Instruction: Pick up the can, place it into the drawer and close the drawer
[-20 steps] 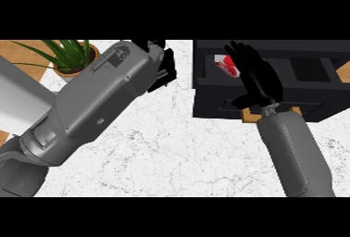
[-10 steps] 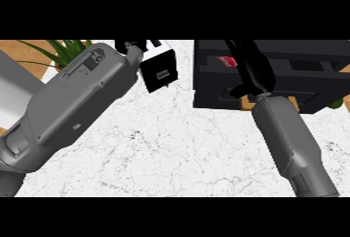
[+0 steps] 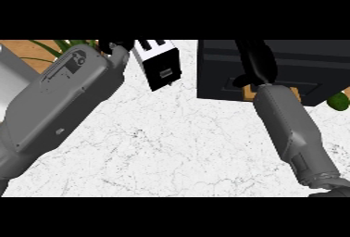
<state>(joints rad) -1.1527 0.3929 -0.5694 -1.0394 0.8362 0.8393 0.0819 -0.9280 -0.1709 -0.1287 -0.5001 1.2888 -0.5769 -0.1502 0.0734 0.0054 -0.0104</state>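
Because the right hand [image 3: 254,62] has pushed the black box's drawer shut [image 3: 226,69], the can cannot be seen; it may be inside. Its fingers look bent, holding nothing I can see. The left hand [image 3: 120,46] is mostly hidden, so I cannot tell.

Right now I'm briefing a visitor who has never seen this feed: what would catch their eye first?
Probably the big grey left forearm slanting across the left side. Next, the black drawer unit at upper right, where the right hand reaches over it. Between them a small black-and-white appliance stands on the marble counter.
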